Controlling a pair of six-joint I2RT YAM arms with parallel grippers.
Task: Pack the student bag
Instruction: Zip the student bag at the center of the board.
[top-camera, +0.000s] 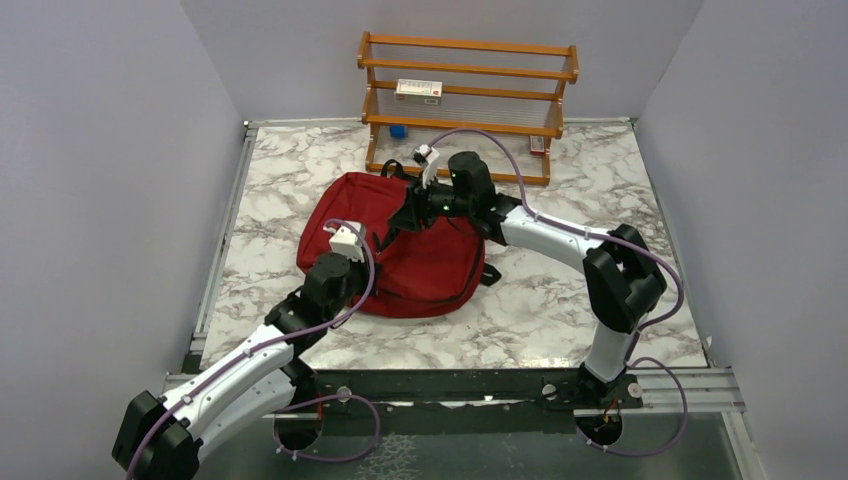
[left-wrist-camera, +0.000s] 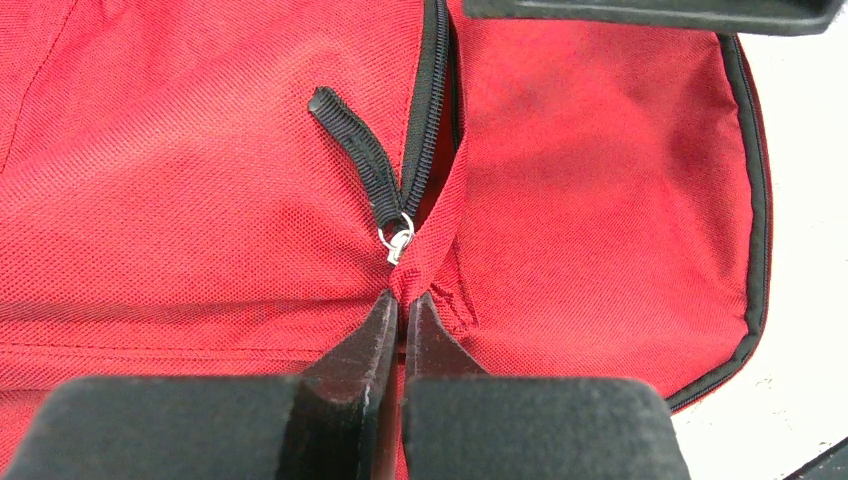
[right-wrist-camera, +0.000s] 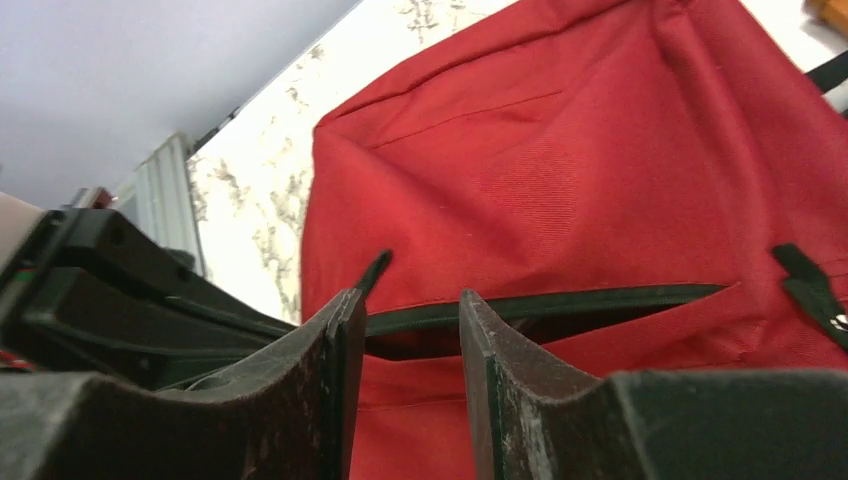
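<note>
Bag (top-camera: 430, 280) lies on table (top-camera: 560, 300) just in front of rack (top-camera: 465, 75), zip partly open. Left gripper (left-wrist-camera: 403, 300) is clenched on a fold of bag fabric by zip pull (left-wrist-camera: 360, 160). Right gripper (right-wrist-camera: 405, 300), on the bag's rack side, has jaws apart and empty. Box (top-camera: 418, 90) on rack: label unreadable.

Marble-patterned table (top-camera: 560, 300), two loads.
The student bag (top-camera: 420, 270) lies mid-table; a wooden rack (top-camera: 460, 124) stands at the far edge.

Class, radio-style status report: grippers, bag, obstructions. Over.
Left gripper jaws shut on student bag seam below zip pull. Right gripper jaws open, empty, at zip opening. Nothing blocking.
</note>
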